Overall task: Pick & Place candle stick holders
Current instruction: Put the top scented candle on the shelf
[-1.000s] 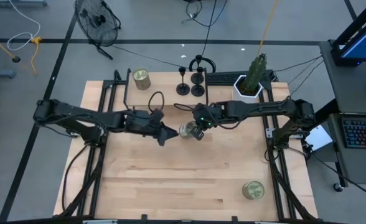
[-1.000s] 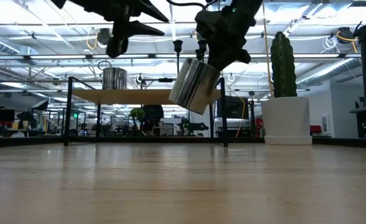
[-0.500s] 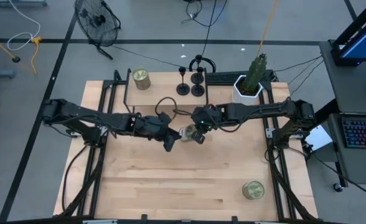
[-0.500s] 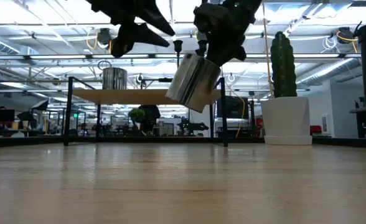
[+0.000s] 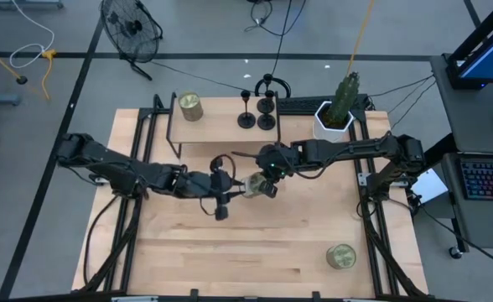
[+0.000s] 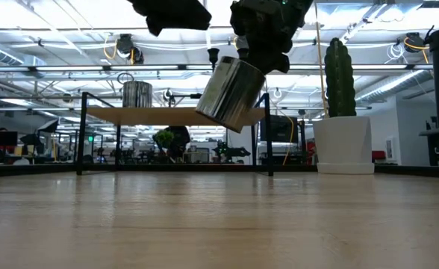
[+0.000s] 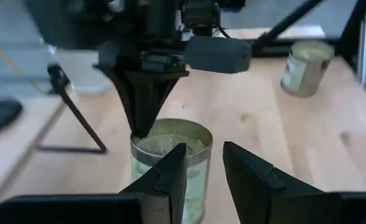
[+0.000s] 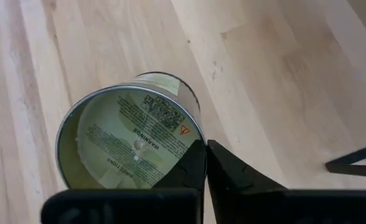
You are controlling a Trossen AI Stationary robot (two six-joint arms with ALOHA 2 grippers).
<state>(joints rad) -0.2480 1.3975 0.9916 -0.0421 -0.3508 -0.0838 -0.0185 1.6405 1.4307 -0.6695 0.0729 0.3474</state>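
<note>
A metal tin with a pale green candle inside hangs tilted above the table's middle, with my right gripper shut on its rim. My left gripper is open, just left of the tin; its fingers point at the tin's side with nothing between them. Black candle stick holders stand on their round bases on the raised wooden shelf at the table's far side, away from both grippers. My right gripper pinches the tin's rim between its two fingers, one inside the open mouth and one outside the wall. The fingers slant down from the table's right and far side. The tin hangs lifted clear, tilted, mouth toward the gripper.
A second tin stands on the shelf's left end, and a third on the table near the right front. A cactus in a white pot stands at the far right. The shelf's black legs rise from the table.
My left gripper has moved toward the table's right edge, up to the hanging tin, and has rolled about its own axis. My right gripper has kept its place; the tin in it has tipped a little.
</note>
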